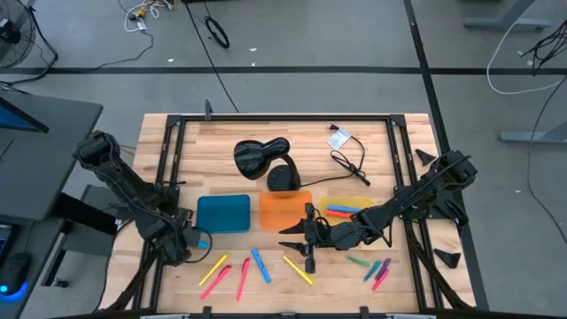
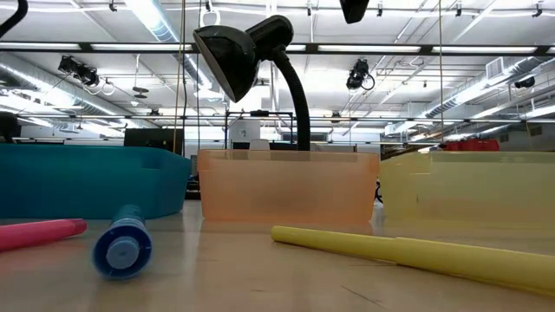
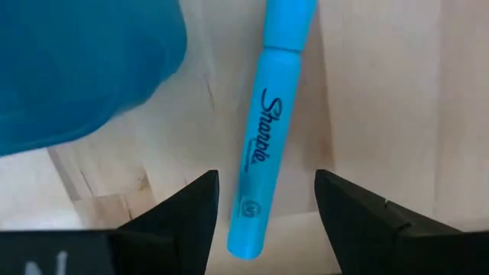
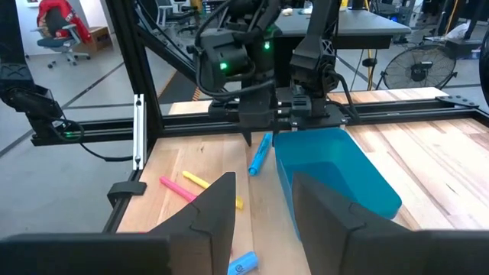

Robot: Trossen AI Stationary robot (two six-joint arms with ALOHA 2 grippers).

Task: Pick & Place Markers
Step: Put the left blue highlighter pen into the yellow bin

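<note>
A light-blue marker (image 3: 258, 145) lies flat on the wooden table beside the blue tray's (image 1: 223, 213) near left corner. My left gripper (image 3: 265, 177) points down over it, open, one finger on each side of the marker's barrel with a gap on both sides. From the right wrist view it shows as a dark gripper (image 4: 256, 136) above the marker (image 4: 260, 156). My right gripper (image 1: 297, 244) hangs open and empty above the table's middle, pointing left. Other markers, yellow (image 1: 298, 270), blue (image 1: 260, 264) and pink (image 1: 243, 276), lie along the near edge.
An orange tray (image 1: 285, 208) and a yellow tray (image 1: 350, 211) with markers in it stand right of the blue one. A black desk lamp (image 1: 266, 159) and a black cable (image 1: 350, 164) are behind. A cluster of green, blue and pink markers (image 1: 376, 268) lies near right.
</note>
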